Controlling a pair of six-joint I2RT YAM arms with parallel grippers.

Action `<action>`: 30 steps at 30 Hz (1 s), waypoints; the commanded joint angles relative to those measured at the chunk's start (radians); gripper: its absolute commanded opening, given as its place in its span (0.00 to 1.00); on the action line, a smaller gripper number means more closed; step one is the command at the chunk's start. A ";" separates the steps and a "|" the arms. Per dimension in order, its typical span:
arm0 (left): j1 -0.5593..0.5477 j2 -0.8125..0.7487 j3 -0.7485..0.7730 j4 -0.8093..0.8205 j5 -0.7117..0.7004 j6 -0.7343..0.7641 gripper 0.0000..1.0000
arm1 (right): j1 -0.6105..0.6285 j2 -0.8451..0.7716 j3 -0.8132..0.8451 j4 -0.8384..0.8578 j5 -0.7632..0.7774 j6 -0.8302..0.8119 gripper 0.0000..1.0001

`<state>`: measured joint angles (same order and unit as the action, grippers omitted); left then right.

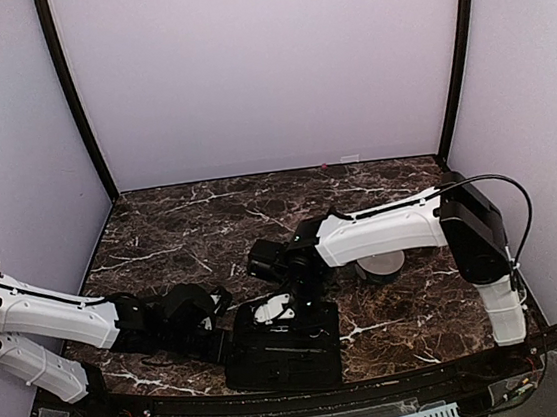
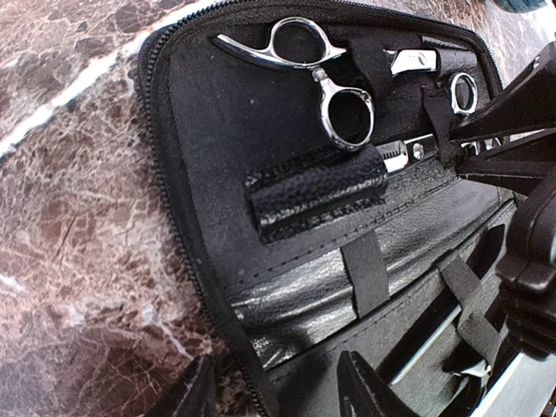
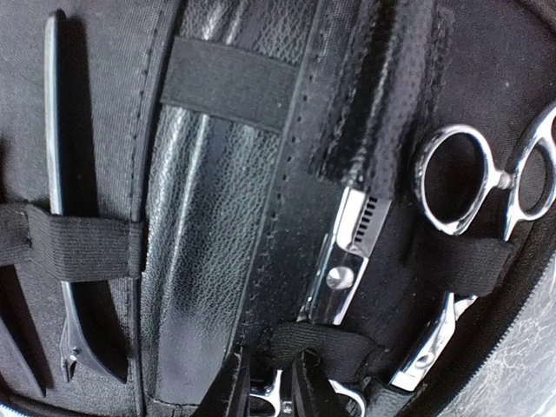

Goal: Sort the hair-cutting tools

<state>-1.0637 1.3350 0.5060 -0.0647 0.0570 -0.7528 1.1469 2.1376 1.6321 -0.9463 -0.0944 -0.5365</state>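
Right gripper (image 3: 269,387): fingers set close together, straddling one ring handle of the toothed scissors (image 3: 344,259). You cannot tell from here whether the pads actually bite on it. Those scissors are silvery, with a comb-toothed blade and a round pivot screw. Long axis runs straight away from your right fingers, rings at the finger end, tips buried in a textured sleeve (image 3: 382,95). Just beside them, along the zip edge of the case (image 1: 280,354), lie the second scissors (image 3: 427,345): bright chrome, two ring holes, roughly parallel but reversed, rings up by the sleeve, shank under an elastic band (image 3: 460,261). Across the case is a slim dark piece (image 3: 56,174), same axis, strapped flat. Left gripper (image 2: 278,387): fingers spread wide at the case's zip edge. The case lies open at the near edge of the tabletop (image 1: 180,230), about mid-width. From above you cannot read the tools' heading against the table edges. A white bowl (image 1: 381,265) sits right of centre under your right forearm.
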 commanded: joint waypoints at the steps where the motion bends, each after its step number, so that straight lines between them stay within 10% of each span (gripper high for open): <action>1: 0.004 0.012 -0.030 -0.038 0.017 -0.008 0.49 | 0.011 0.021 0.032 0.009 -0.027 0.017 0.17; 15: 0.005 -0.162 0.162 -0.272 -0.241 0.246 0.56 | -0.114 -0.314 -0.155 0.071 0.124 -0.051 0.24; 24: 0.093 0.049 0.410 -0.370 -0.178 0.501 0.73 | -0.272 -0.591 -0.255 0.093 0.135 -0.022 0.29; 28: 0.139 0.191 0.529 -0.392 -0.034 0.636 0.70 | -0.287 -0.724 -0.357 0.161 0.185 -0.018 0.43; 30: 0.157 0.271 0.606 -0.436 0.049 0.710 0.61 | -0.312 -0.767 -0.405 0.193 0.155 0.015 0.67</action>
<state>-0.9371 1.5059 0.9993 -0.4015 -0.0662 -0.2367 0.8639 1.4425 1.2995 -0.8349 0.0540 -0.5617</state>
